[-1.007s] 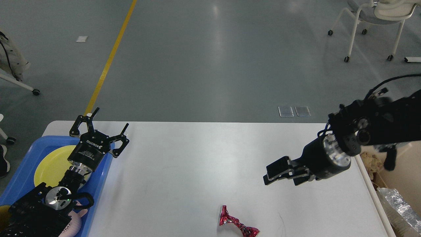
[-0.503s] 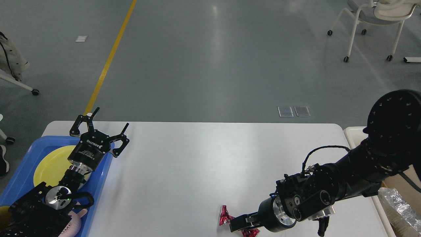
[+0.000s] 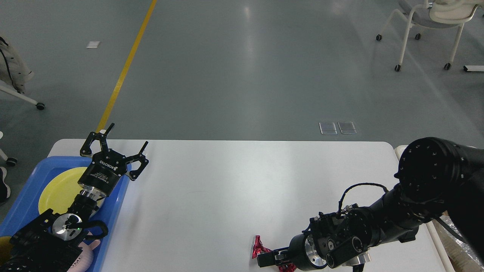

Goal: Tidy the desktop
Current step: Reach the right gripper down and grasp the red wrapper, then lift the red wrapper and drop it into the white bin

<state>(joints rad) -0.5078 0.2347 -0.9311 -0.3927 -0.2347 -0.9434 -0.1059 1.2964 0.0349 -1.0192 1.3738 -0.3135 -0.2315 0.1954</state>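
Note:
The white desktop [image 3: 227,181] fills the lower half of the head view. A crumpled red foil wrapper [image 3: 258,246] lies near its front edge. My right gripper [image 3: 267,260] is low over the wrapper's middle, with its fingers covering part of it; I cannot tell if they grip it. My left gripper [image 3: 128,135] is open and empty, above the back right corner of the blue tray [image 3: 22,204].
The blue tray on the desktop's left end holds a yellow plate [image 3: 56,189] and a pale pink item [image 3: 82,258] under my left arm. A cream bin's rim [image 3: 399,150] shows beside the right end. A wheeled chair [image 3: 427,22] stands far back right.
My right arm swung down from above the desktop's right side to the red wrapper at the front edge, then edged slightly left over it. The wrapper and my left arm have not moved.

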